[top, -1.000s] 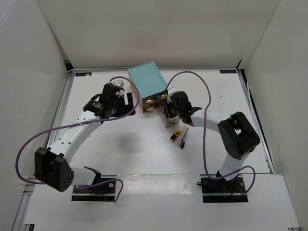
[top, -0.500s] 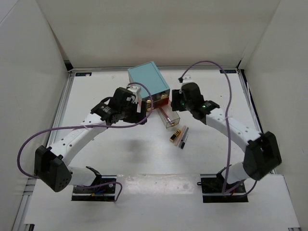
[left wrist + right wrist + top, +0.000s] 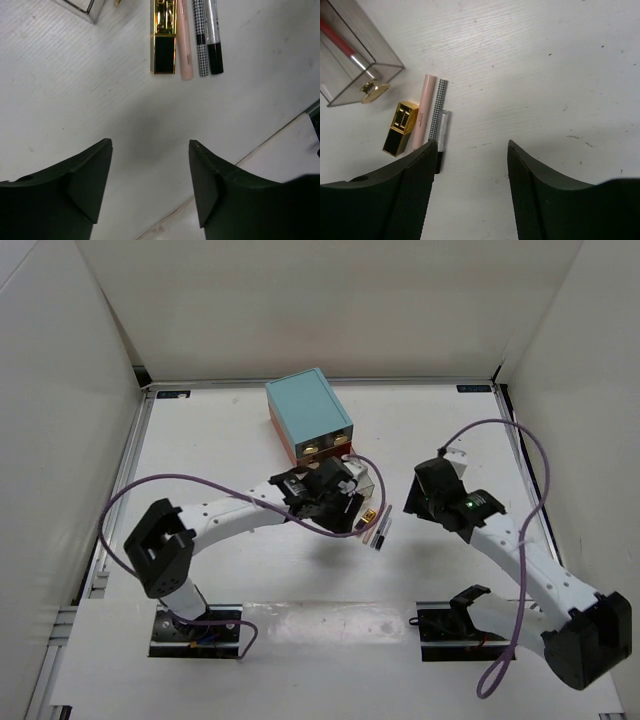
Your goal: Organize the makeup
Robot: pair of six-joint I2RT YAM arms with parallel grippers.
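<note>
Left hand [image 3: 150, 175] hangs low over the table [image 3: 240, 570], its dark fingers [image 3: 85, 185] well apart and nothing between them; it holds nothing

Just ahead of it, we note four pieces of makeup lying flat, side by side, all pointing the same way:
- gold lipstick tube [image 3: 163, 37], one end glossy black
- pale pink tube [image 3: 185, 40], touching the lipstick's side
- houndstooth stick [image 3: 201, 37], close against the pink tube
- silver and black stick [image 3: 214, 35], on the outer side of the row

Right hand [image 3: 470, 185] is also parted and empty, above bare table, with the same row off to one side of its view. From the top camera we place this hand to the right of the row, apart from it

Clear drawer [image 3: 355, 55] with a gold knob [image 3: 372, 90] sits just beyond the lipstick. We see a pink-red stick [image 3: 337, 35] lying inside it

Teal box [image 3: 308, 412] stands at the far middle of the table. The left arm crosses in front of it, so we cannot tell whether the clear drawer is still seated in the box
</note>
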